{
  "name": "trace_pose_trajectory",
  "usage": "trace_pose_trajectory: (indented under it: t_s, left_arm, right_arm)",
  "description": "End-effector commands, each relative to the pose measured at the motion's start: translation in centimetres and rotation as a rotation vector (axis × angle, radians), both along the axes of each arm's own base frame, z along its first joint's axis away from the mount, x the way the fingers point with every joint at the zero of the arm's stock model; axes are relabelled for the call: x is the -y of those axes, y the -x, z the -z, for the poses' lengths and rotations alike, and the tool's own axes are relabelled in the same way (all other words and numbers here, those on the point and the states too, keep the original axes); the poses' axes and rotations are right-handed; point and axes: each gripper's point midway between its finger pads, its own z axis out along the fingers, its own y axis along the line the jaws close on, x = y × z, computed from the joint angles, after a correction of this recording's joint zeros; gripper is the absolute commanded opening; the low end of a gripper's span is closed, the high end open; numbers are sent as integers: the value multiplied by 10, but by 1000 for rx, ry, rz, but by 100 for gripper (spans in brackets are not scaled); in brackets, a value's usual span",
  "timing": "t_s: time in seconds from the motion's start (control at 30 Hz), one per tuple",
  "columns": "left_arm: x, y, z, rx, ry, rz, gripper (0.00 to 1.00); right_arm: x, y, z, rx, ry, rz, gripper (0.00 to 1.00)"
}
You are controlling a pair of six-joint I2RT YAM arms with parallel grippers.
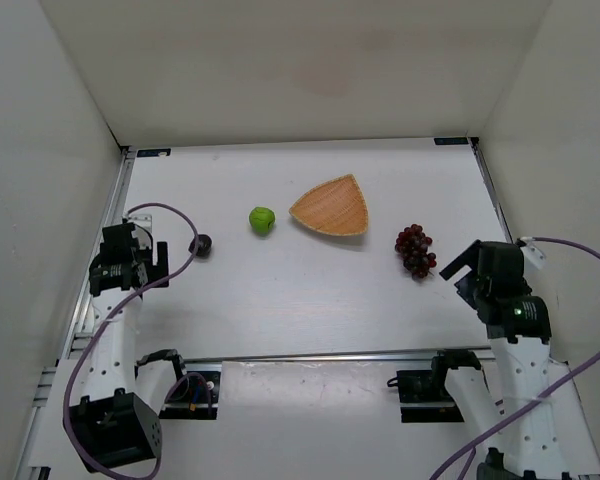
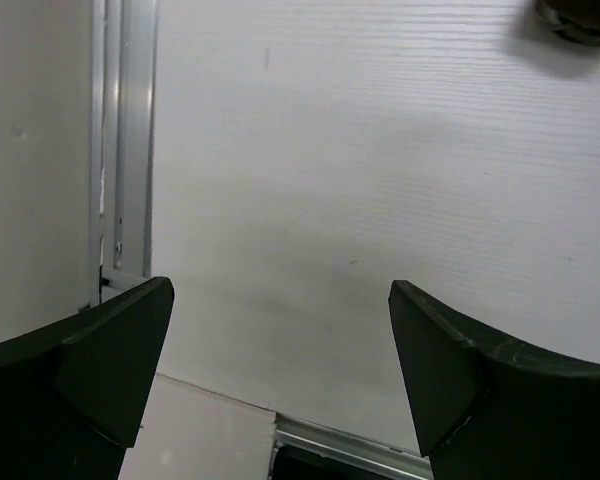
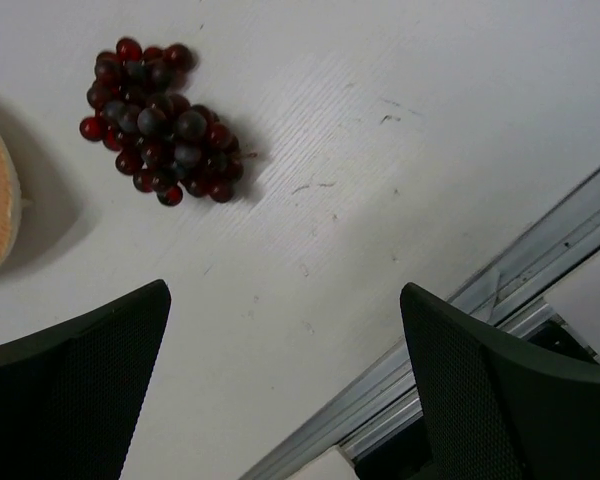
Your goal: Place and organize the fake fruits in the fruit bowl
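Approach stage: fruit bowl (image 1: 332, 206) unfilled; green apple (image 1: 262, 220) and dark round fruit (image 1: 202, 244) lie to its left, grapes (image 3: 158, 122) to its right. Left gripper (image 2: 280, 290) and right gripper (image 3: 285, 295) gape wide, unladen; the right should next descend onto the grapes.

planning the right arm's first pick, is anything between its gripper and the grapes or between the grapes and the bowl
Nothing visible does. Only bare table lies between the open right gripper and the grapes, and between the grapes and the fruit bowl. The green apple sits on the bowl's other side.
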Motion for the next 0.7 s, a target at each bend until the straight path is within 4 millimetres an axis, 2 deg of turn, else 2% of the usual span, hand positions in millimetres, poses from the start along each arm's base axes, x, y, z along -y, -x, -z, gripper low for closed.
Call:
trace_pose_trajectory:
  t_s: [0.0,0.03,0.07,0.1,0.13,0.2,0.23,0.27,0.3,0.33,0.37,0.4,0.43,0.5,0.57,0.67]
  left_arm:
    - [23,-20,-15,25,43,211,100]
    - [38,-27,-19,16,49,303,100]
    - [44,-40,-37,38,26,366,100]
    - [50,-50,-45,40,9,404,100]
    - [61,-69,-55,8,-36,456,100]
    - [73,-87,-57,-48,-76,500,100]
    - [81,-100,-39,-134,-78,531,100]
    - [97,-108,-35,-162,-77,580,100]
    - [107,-120,-42,-165,-67,606,100]
    - [115,-127,-36,-191,-48,629,100]
    - [121,-136,-13,-253,-11,632,100]
    - [133,-144,-13,-252,28,640,100]
    - [137,-148,8,-318,56,639,100]
    - [138,-157,18,-337,70,597,100]
    - [137,-159,40,-396,81,570,100]
    - [140,-153,64,-463,111,567,100]
  right_arm:
    - [-22,-20,12,-64,-22,-188,100]
    - [-28,-24,15,-77,-40,-223,100]
    - [-31,-28,14,-81,-44,-247,100]
    - [-33,-33,19,-110,-41,-282,100]
    - [-42,-44,13,-74,-64,-332,100]
    - [-49,-56,15,-81,-81,-378,100]
    - [-51,-60,16,-83,-85,-396,100]
    - [-53,-72,12,-71,-90,-403,100]
    - [-53,-75,15,-80,-92,-403,100]
    - [-56,-81,12,-71,-102,-415,100]
    - [-62,-84,18,-92,-120,-437,100]
    - [-63,-90,15,-80,-117,-438,100]
    - [-65,-93,12,-77,-117,-447,100]
    - [-68,-97,15,-96,-110,-449,100]
    - [-68,-101,13,-90,-90,-448,100]
    - [-72,-101,15,-103,-81,-461,100]
